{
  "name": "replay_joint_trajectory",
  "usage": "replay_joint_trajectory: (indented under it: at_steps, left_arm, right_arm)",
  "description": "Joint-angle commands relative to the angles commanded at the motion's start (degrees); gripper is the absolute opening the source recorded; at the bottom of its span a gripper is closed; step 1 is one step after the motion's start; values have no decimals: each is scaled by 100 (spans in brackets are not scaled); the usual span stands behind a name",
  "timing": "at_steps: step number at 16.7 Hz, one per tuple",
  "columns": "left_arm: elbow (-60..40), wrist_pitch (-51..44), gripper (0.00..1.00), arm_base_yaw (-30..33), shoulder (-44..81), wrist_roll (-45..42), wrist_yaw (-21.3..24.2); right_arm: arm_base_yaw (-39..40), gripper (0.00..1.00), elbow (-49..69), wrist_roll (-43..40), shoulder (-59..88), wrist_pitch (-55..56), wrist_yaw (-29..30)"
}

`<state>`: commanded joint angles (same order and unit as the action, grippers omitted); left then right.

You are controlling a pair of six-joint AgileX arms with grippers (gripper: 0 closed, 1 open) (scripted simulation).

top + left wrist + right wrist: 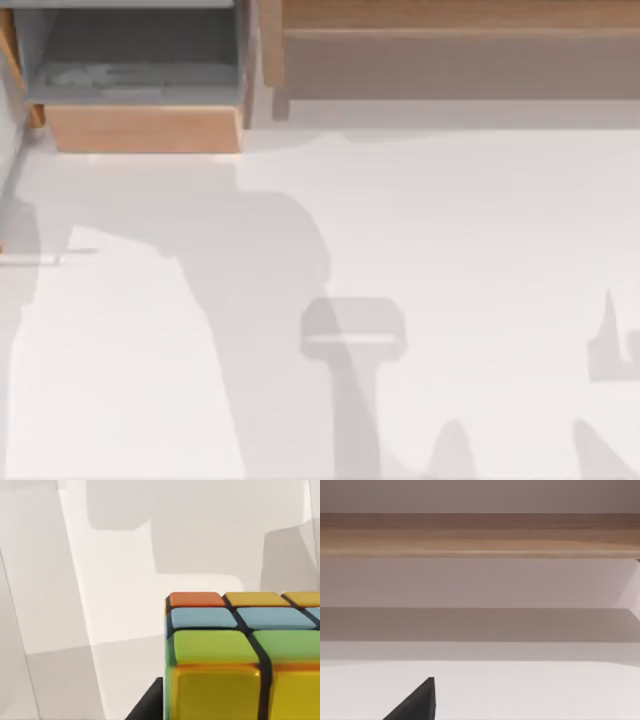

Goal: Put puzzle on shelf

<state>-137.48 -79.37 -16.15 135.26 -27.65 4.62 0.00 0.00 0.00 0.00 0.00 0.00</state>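
White tabletop (pixel 450 250) is bordered at the far edge by the shelf (pixel 450 60) and a grey-walled cubby (pixel 140 70). The puzzle (pixel 240 655) is seen close against the left wrist camera, beside a dark fingertip (pixel 147 707); whether it is grasped cannot be told. Jaw state of either gripper cannot be told.

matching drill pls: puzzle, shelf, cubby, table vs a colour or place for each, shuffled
Things:
1. puzzle
2. shelf
3. cubby
4. table

Descriptions:
A. grey walls, light-wood front board, top view's upper left
B. white surface crossed by grey shadows
C. yellow, green, blue and orange squares, close to the left wrist camera
D. long brown ledge, top view's upper right

Pairs: 1-C, 2-D, 3-A, 4-B
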Motion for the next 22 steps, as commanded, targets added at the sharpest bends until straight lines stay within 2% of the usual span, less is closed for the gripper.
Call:
replay_joint_trajectory:
  at_steps: [6,10,15,22]
  left_arm:
    - [1292,-79,0,1595,-1094,-224,-429]
    - [2490,521,0,2833,-1279,-430,-1125]
    - [3797,2071,0,4076,-1286,-546,-2381]
    - [4828,4988,0,5317,-1218,-325,-4015]
  right_arm:
    - [0,100,0,0,0,0,0]
    - [0,100,0,0,0,0,0]
    - [0,100,0,0,0,0,0]
    - [0,100,0,0,0,0,0]
